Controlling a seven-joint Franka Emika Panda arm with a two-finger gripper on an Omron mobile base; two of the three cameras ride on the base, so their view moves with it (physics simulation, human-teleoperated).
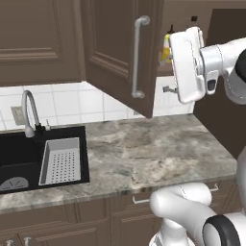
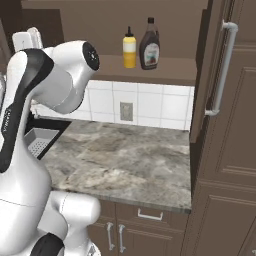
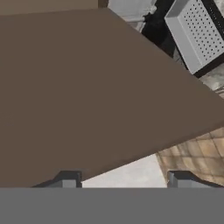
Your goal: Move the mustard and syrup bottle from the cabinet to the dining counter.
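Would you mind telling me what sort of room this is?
A kitchen, evidently: a black sink with a faucet set in a marbled counter, and a wall cabinet holding bottles.

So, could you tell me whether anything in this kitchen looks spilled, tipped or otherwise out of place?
Nothing stands out. The mustard and syrup bottle stand upright, side by side on the open cabinet shelf, and no spill shows on the marbled counter.

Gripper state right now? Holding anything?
Gripper: jaws apart with nothing between the fingertips, so open and holding nothing; it points at a brown cabinet door.
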